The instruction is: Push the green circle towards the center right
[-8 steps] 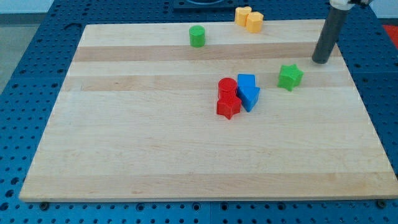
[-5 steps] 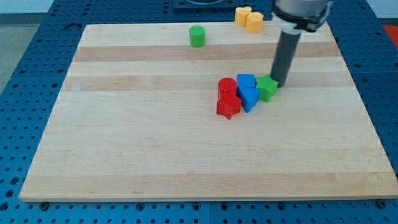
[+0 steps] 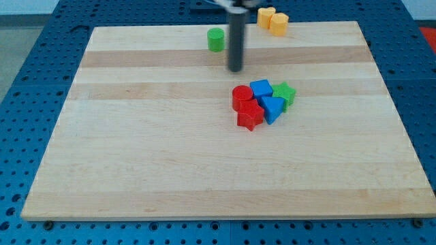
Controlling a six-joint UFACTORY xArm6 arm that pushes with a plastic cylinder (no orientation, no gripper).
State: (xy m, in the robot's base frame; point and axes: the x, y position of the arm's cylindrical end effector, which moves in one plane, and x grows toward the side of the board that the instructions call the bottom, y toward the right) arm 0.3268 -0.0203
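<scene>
No claw fitted: plain rod only, nothing held. My tip (image 3: 236, 69) seen just below-right of green circle (image 3: 216, 40), not touching. Red-blue-green cluster (image 3: 262, 103) located further below.

- My tip (image 3: 235, 69) stands on the board (image 3: 136, 170), just below and to the right of the green circle (image 3: 216, 39).
- The cluster lies below my tip: red cylinder (image 3: 241, 96), red star (image 3: 249, 116), blue cube (image 3: 261, 88), blue triangle (image 3: 272, 107), green star (image 3: 284, 94) on its right.
- Two yellow blocks (image 3: 272, 20) sit at the view's top edge.
</scene>
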